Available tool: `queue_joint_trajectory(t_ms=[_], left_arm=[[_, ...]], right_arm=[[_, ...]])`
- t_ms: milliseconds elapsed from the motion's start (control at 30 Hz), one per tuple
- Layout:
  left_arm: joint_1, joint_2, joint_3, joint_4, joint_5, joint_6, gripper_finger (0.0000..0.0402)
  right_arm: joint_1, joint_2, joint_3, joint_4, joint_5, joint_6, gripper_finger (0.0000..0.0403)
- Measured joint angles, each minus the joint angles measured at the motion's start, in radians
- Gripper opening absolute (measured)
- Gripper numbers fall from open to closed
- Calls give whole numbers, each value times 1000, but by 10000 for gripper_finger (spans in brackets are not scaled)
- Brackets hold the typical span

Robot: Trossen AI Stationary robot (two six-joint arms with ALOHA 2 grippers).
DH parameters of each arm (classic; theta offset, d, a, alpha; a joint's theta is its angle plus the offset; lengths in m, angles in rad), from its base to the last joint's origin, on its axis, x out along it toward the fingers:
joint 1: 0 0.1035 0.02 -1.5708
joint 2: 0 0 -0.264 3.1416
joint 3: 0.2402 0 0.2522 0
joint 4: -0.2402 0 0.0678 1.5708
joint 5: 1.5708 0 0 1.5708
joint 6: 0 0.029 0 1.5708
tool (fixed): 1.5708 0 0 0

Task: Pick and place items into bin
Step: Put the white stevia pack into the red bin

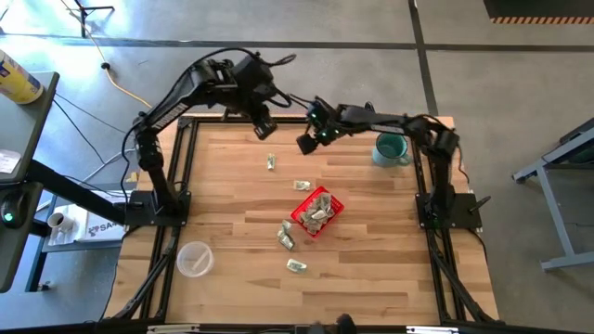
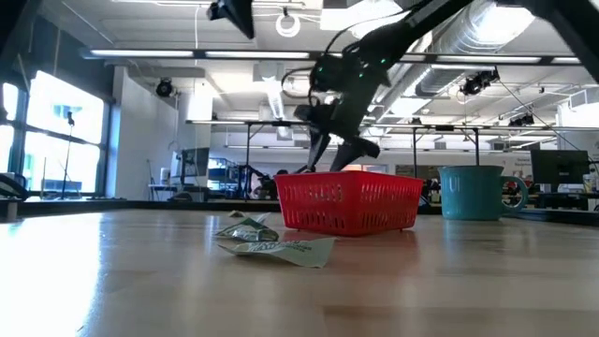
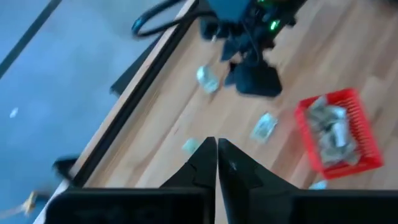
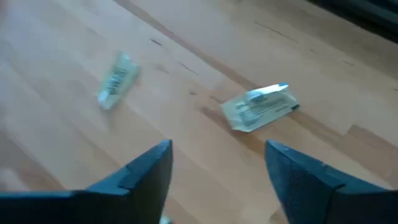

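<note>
The packets lie scattered around the red basket [image 1: 317, 212], which sits near the middle of the wooden table [image 1: 371, 269] and already holds a heap of them [image 1: 318, 211]. Nearest the front edge, one packet [image 1: 297, 265] lies flat on the wood well in front of the basket; a little closer to the basket, off its front-left corner, a pair of packets [image 1: 286, 236] lie together, and in the low view they show as a crumpled pile [image 2: 271, 241] just in front of the basket's mesh wall [image 2: 346, 204]. A clear plastic cup [image 1: 195, 259] stands far to the basket's left, toward the front. Behind the basket, just beyond its far rim, another packet [image 1: 302, 186] lies flat, and farther back and left a further packet [image 1: 270, 162] lies alone. Above that far part of the table the left gripper [image 1: 264, 130] hangs in the air with its fingers [image 3: 214, 163] pressed together, nothing visible between them. The right gripper [image 1: 307, 142] hovers just behind the basket's far side, its two fingers [image 4: 146, 169] spread apart and empty, with two packets [image 4: 260, 107] [image 4: 117, 79] on the wood beyond them. A teal mug [image 1: 391, 148] stands at the back, far right of the basket.
</note>
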Motion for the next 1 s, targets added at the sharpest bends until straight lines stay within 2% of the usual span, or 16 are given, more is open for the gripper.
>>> queue_joint_trajectory(t_ms=[167, 367, 433, 600, 733, 833, 1000], left_arm=[[70, -11, -17, -33, -5, -8, 44], [101, -17, -66, -28, 1, -85, 44], [101, -16, -86, -9, 1, -76, 44], [110, -16, -144, 48, 13, -68, 44], [114, -16, -185, 49, 40, -67, 44], [112, -16, -199, 44, 46, -68, 44], [112, -17, -202, 53, 81, -66, 44]], right_arm=[[-50, 129, 171, -131, -95, -70, 149], [-108, 258, 373, -274, -148, -116, 17], [-123, 311, 438, -334, -174, -116, 10], [-137, 445, 583, -493, -230, -117, 29], [-136, 516, 693, -543, -257, -126, 17], [-136, 545, 772, -570, -245, -112, 3], [-153, 603, 853, -647, -243, -101, 5]])
